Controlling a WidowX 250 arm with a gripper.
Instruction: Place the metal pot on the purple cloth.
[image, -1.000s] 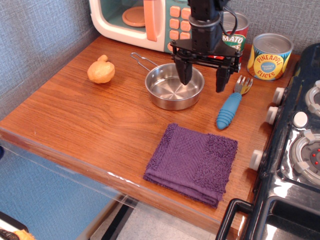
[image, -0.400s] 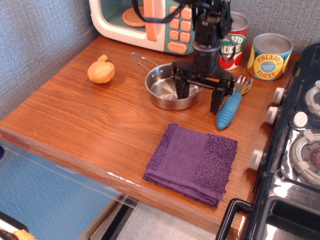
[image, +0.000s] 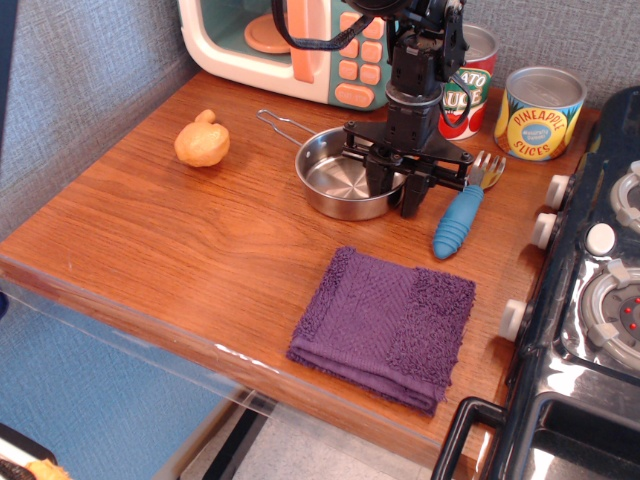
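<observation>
Observation.image shows the metal pot (image: 350, 177) standing on the wooden counter (image: 180, 230), behind the purple cloth (image: 385, 327) and well apart from it, with its wire handle pointing back-left toward the toy microwave (image: 300, 45). The gripper (image: 393, 190) straddles the pot's right rim: one finger reads inside the bowl, the other just outside the wall, and the jaws appear pinched on that rim, though the contact itself is too small to confirm.

Before you lift, verify that the pinch is firm. A grip on one edge will likely let the pot tilt, so raise it straight and slowly. Carry it toward the front edge and set it down centred, since the cloth is barely wider than the pot. Keep clear of the blue-handled fork (image: 462, 212) lying just beside the outer finger.

The arm descends vertically in front of the tomato can (image: 466, 85), wrist straight down, fingers level with the rim.
</observation>
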